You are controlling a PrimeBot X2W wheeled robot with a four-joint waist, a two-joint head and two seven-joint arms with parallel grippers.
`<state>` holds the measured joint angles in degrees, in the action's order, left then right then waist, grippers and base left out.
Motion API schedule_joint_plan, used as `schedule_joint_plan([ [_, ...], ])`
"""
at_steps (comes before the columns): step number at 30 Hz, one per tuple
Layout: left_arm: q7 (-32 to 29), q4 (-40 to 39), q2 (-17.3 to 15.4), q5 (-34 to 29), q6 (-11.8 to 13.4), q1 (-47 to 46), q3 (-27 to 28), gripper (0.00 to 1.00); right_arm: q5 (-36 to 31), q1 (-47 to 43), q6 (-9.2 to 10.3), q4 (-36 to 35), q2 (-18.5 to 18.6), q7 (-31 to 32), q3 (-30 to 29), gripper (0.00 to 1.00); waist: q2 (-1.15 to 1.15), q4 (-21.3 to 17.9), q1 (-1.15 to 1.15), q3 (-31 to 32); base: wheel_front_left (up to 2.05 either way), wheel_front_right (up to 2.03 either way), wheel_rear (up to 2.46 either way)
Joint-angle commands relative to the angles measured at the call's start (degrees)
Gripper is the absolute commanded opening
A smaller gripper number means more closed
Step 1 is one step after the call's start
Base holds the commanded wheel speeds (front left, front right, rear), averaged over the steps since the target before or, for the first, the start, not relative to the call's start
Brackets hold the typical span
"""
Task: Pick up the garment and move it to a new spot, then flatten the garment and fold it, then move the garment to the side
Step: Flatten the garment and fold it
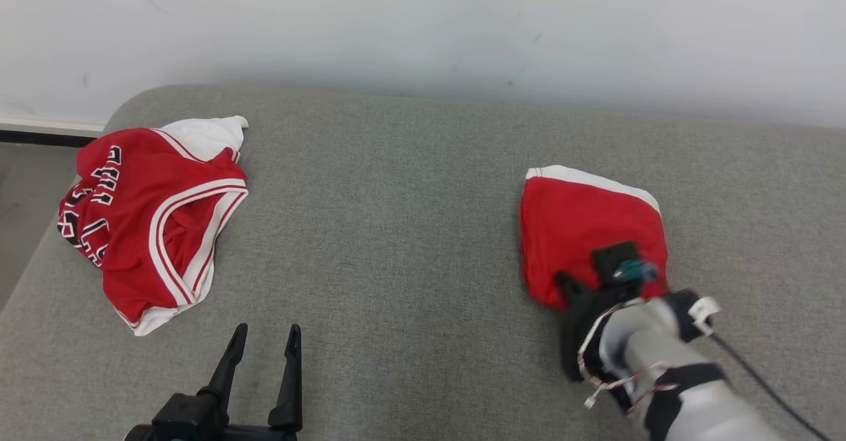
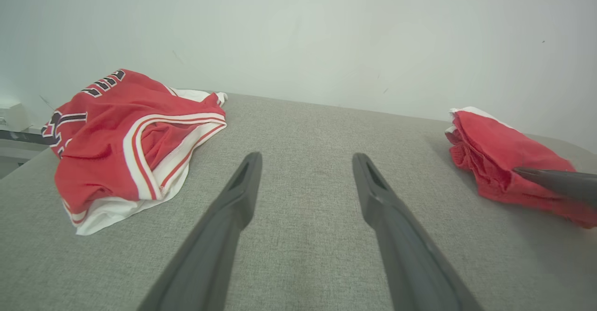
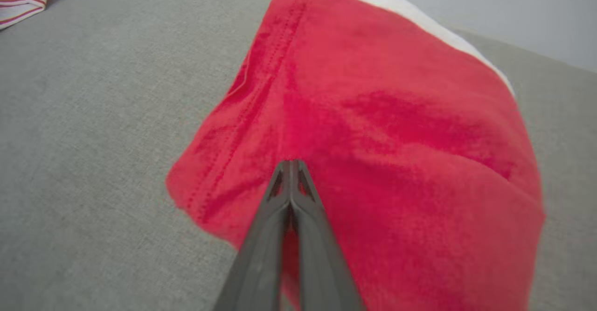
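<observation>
Pale wall (image 1: 423, 24) backs a grey padded surface (image 1: 396, 229) that carries everything I see. At the far left, by the surface's edge, a red jersey (image 1: 145, 223) with white trim and black lettering lies rumpled. Near the bottom edge, my left pincer (image 1: 268, 328) is spread wide over bare grey fabric, holding nothing. Well apart to the right lies the folded red garment (image 1: 581, 223), a white band along its far edge. My right pincer (image 3: 290, 162) is pressed together, tips against the red cloth near its front edge; whether any cloth is caught between them I cannot tell.
</observation>
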<state>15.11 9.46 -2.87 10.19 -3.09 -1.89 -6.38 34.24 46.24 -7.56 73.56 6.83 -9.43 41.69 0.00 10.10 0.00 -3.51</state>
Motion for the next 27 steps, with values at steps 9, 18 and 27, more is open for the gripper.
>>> schedule_joint_plan([
  [9, 0.1, 0.7, 0.0, -0.3, 0.2, 0.2, 0.6, 1.0, 2.0, -6.2, 0.16, -7.3, -3.8, 2.7, 4.6, 0.0, 0.0, -0.2, 0.0, 1.6, 0.0, 0.0, 0.0],
  [18, 0.1, 2.2, 0.0, 0.3, 0.8, 0.6, 3.7, 1.0, 5.2, -10.4, 0.16, -18.4, -1.8, -5.6, -1.5, 1.0, 0.0, -4.6, 0.0, 5.2, 0.0, 0.0, 0.0],
  [27, 0.0, 2.2, 0.0, 1.9, 1.3, 0.4, 7.3, 1.0, -9.7, -22.4, 0.16, -39.0, 3.1, -5.7, -24.3, 1.0, 0.0, -10.4, 0.0, 7.1, 0.0, 0.0, 0.0],
])
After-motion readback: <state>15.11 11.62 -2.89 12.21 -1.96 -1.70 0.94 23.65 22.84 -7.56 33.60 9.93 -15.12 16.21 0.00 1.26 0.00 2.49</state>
